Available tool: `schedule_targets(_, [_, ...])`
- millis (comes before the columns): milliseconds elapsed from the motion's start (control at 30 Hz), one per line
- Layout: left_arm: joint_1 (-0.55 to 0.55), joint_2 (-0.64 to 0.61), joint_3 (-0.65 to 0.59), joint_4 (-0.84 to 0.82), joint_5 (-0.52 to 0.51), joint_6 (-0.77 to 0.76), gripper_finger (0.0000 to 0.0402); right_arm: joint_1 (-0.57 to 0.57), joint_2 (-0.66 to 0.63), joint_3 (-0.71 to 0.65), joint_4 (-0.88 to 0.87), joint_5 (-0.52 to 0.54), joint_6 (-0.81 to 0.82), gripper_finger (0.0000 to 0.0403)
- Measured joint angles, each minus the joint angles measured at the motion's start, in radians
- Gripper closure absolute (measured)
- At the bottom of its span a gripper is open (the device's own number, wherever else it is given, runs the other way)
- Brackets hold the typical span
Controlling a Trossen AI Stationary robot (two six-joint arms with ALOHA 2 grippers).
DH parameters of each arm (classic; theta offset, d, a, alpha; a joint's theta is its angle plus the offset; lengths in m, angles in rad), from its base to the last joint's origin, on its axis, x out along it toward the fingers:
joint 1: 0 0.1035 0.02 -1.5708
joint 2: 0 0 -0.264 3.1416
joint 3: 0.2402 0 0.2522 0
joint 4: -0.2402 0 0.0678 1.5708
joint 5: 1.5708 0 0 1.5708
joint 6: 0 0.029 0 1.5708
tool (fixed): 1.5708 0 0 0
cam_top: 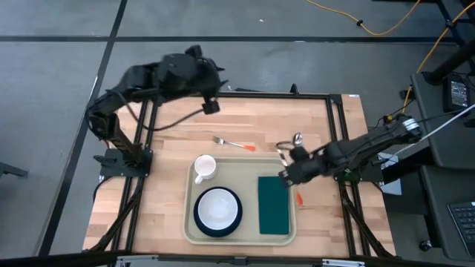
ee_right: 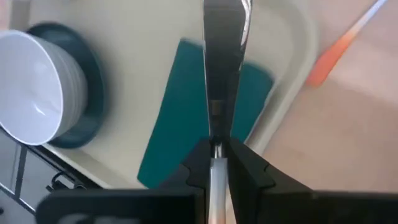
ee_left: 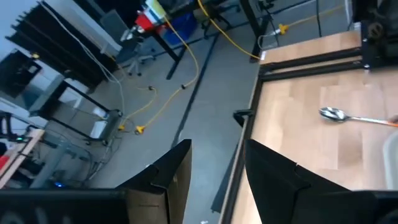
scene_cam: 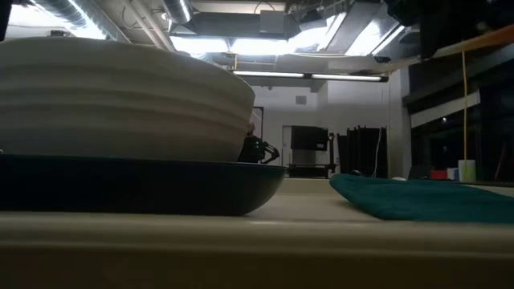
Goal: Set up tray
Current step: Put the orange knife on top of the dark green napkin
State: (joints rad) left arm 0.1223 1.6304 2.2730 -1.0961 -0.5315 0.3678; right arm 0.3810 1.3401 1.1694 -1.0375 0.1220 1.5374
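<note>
The beige tray point(cam_top: 241, 231) lies at the table's near middle. It carries a white mug point(cam_top: 204, 167), a white bowl on a dark teal plate point(cam_top: 217, 210) and a green napkin point(cam_top: 273, 205). The low view shows the plate point(scene_cam: 136, 186) and the napkin point(scene_cam: 426, 199) up close. My right gripper point(cam_top: 286, 174) point(ee_right: 216, 149) hovers over the tray's far right corner, shut on a silver utensil point(ee_right: 222, 56) that reaches out over the napkin point(ee_right: 168, 137). My left gripper point(cam_top: 211, 106) point(ee_left: 217, 168) waits open above the table's far edge. My right gripper pinches the silver utensil between its two fingers point(ee_right: 198, 163), on the narrow stretch point(ee_right: 215, 134) just below the wider flat part. The utensil lies across the fingers, sticking out on both sides of them. It is lifted clear above the napkin and the tray.
An orange-handled utensil point(cam_top: 234, 142) point(ee_left: 348, 116) lies on the wood beyond the tray. Another orange handle point(cam_top: 299, 199) point(ee_right: 329, 57) lies just right of the tray's rim. A silver piece point(cam_top: 295, 139) sits near the right arm. Bare wood lies left of the tray.
</note>
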Motion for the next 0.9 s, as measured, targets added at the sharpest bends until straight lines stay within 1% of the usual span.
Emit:
schedule_targets(167, [0.019,-0.042,0.000,0.001,0.047,0.036,0.0258,0.087,0.176,0.102,-0.001,-0.001,0.140,0.0365])
schedule_targets(433, [-0.007,-0.055,-0.001,-0.016,0.141,0.003,0.0258,0.170,0.405,0.255,-0.002,-0.009,0.282,0.0365])
schedule_targets(567, [-0.028,-0.055,-0.001,-0.024,0.133,-0.003,0.0258,0.200,0.477,0.291,-0.005,-0.011,0.374,0.0365])
schedule_targets(700, [-0.030,-0.055,-0.001,-0.044,0.128,0.008,0.0258,0.225,0.520,0.309,-0.004,-0.016,0.486,0.0365])
schedule_targets(800, [-0.030,-0.057,-0.001,-0.076,0.093,0.047,0.0258,0.235,0.541,0.318,-0.003,-0.036,0.558,0.0365])
schedule_targets(900, [-0.028,-0.064,-0.002,-0.100,0.040,0.113,0.0258,0.234,0.558,0.319,-0.006,-0.081,0.598,0.0365])
